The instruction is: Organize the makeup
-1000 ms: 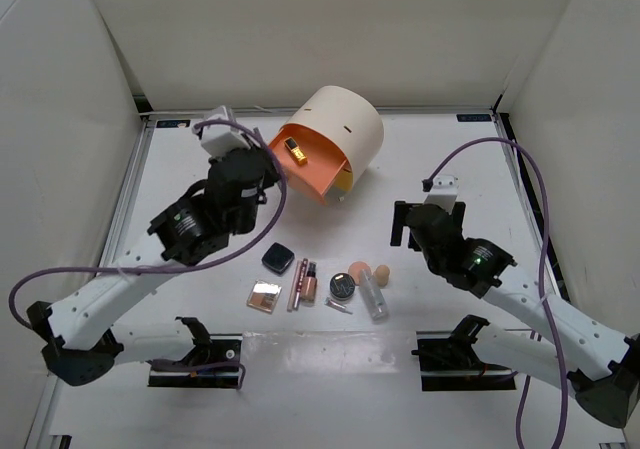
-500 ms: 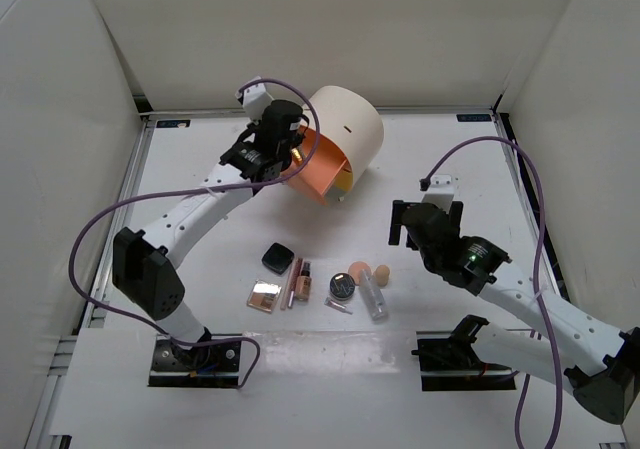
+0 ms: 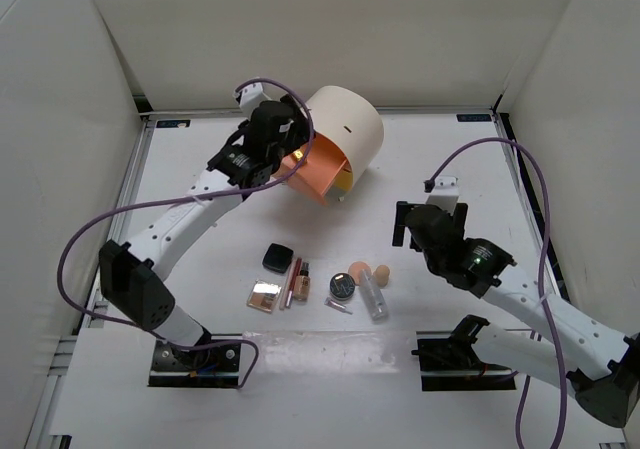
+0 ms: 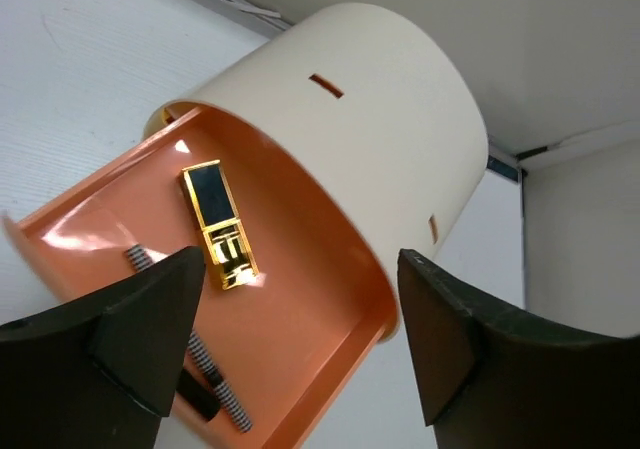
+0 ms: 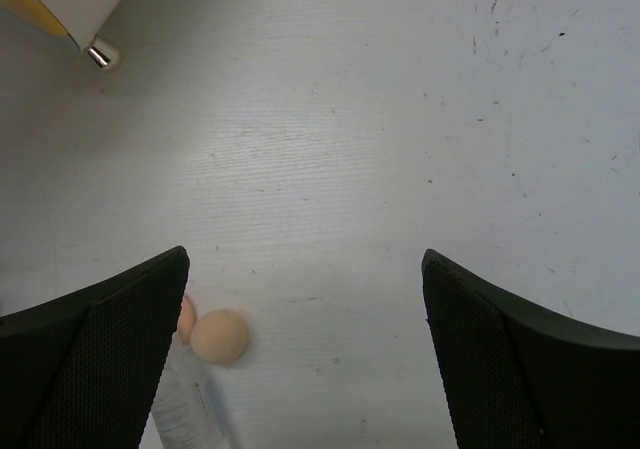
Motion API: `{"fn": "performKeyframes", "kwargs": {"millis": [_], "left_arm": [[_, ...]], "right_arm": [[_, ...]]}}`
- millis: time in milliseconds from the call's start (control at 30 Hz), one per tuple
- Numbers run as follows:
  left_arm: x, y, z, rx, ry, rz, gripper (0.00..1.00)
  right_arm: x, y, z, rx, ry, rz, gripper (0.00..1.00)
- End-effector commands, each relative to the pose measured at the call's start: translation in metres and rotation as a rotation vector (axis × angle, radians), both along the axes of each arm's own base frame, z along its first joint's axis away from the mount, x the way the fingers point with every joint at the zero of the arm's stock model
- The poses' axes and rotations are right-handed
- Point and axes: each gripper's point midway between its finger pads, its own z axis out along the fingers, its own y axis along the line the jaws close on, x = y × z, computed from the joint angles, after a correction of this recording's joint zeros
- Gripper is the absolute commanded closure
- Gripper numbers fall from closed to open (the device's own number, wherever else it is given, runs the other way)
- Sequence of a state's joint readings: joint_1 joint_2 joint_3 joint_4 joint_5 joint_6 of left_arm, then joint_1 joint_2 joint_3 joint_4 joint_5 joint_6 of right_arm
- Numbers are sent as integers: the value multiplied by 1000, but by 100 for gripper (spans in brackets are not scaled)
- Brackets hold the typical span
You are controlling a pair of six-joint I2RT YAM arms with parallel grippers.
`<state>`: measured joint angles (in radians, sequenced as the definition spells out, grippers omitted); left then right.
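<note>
Left wrist view: gold-and-black case (image 4: 220, 225) lies in the orange drawer (image 4: 310, 314), seen between wide left jaws; right jaws wide.

No text, brand or number could be read in any view. On the far rim of the table (image 3: 450, 169), a blue sticker (image 3: 172, 123) sat at about 11 o'clock in the top view and a second blue sticker (image 3: 474, 117) at about 1 o'clock, both too small to make out. The gold-and-black lipstick case (image 4: 218, 224) in the orange drawer (image 4: 300, 359) showed no legible mark. The clear tube (image 5: 190, 409), at 7 o'clock in the right wrist view, was too blurred to tell any print.
</note>
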<state>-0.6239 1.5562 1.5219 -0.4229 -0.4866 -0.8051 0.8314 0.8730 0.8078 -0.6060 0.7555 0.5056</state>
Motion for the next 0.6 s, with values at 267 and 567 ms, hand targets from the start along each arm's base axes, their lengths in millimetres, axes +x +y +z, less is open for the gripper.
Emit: {"fn": "performKeyframes", "kwargs": {"millis": [267, 567], "left_arm": [[-141, 46, -62, 165, 251, -213, 5], [-240, 59, -203, 328, 547, -381, 42]], "right_arm": [[-5, -8, -1, -12, 3, -7, 1], [-9, 5, -11, -12, 31, 86, 1]]}}
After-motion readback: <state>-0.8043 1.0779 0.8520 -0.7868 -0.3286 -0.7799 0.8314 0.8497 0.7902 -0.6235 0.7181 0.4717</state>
